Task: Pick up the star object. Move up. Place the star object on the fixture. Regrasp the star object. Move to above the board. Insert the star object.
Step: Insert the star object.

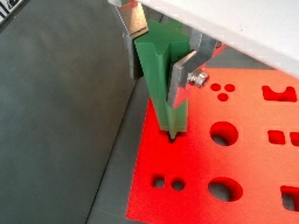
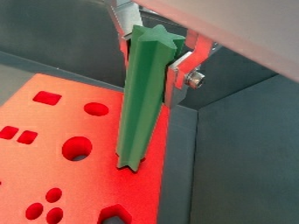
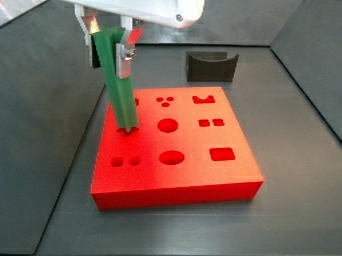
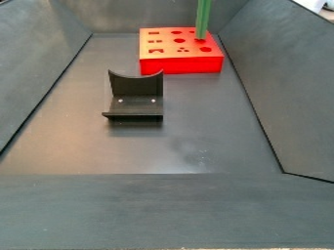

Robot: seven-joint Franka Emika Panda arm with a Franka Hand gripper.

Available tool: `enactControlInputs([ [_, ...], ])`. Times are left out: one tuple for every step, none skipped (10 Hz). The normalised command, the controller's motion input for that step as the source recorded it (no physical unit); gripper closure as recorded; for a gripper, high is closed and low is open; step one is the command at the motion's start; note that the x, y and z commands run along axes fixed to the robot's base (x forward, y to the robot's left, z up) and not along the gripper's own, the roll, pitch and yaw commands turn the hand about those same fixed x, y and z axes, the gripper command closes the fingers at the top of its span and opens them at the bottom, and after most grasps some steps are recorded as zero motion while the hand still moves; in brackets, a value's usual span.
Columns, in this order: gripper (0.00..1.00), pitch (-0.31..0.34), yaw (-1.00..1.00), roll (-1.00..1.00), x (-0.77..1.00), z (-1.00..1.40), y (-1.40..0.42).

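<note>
The star object (image 3: 118,85) is rigid, likely light; you hold its upper end clamped in the gripper (image 3: 112,50), tip at the board's (image 3: 201,160) 9 o'clock edge.

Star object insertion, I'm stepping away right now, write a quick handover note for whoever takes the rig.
Gripper: shut on the star object, over the board's edge in a side view.
Star object: held upright, lower tip at the top of the board; whether it has entered a hole cannot be told.
Fixture: empty, standing on the floor apart from the board.
Done: pickup, fixture placement, regrasp and the move to the board, judging by the layout.
Left: seat the star fully, release, retreat.
</note>
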Motion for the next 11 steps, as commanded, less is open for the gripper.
enactControlInputs([
  [1.0, 0.0, 0.0, 0.0, 0.0, -0.07, 0.0],
  [1.0, 0.0, 0.0, 0.0, 0.0, -0.1, 0.0],
  [1.0, 0.0, 0.0, 0.0, 0.0, -0.11, 0.0],
  [1.0, 0.0, 0.0, 0.02, 0.0, -0.13, -0.01],
  [1.0, 0.0, 0.0, 0.04, 0.0, -0.14, -0.09],
  [1.0, 0.0, 0.0, 0.0, 0.0, -0.12, -0.05],
  [1.0, 0.0, 0.0, 0.01, 0.0, -0.09, -0.1],
  [1.0, 0.0, 0.0, 0.0, 0.0, -0.04, -0.1],
  [1.0, 0.0, 0.0, 0.0, 0.0, -0.02, -0.06],
  [1.0, 0.0, -0.01, 0.0, 0.0, 0.0, -0.03],
  [1.0, 0.0, -0.03, 0.0, 0.0, -0.01, -0.04],
])
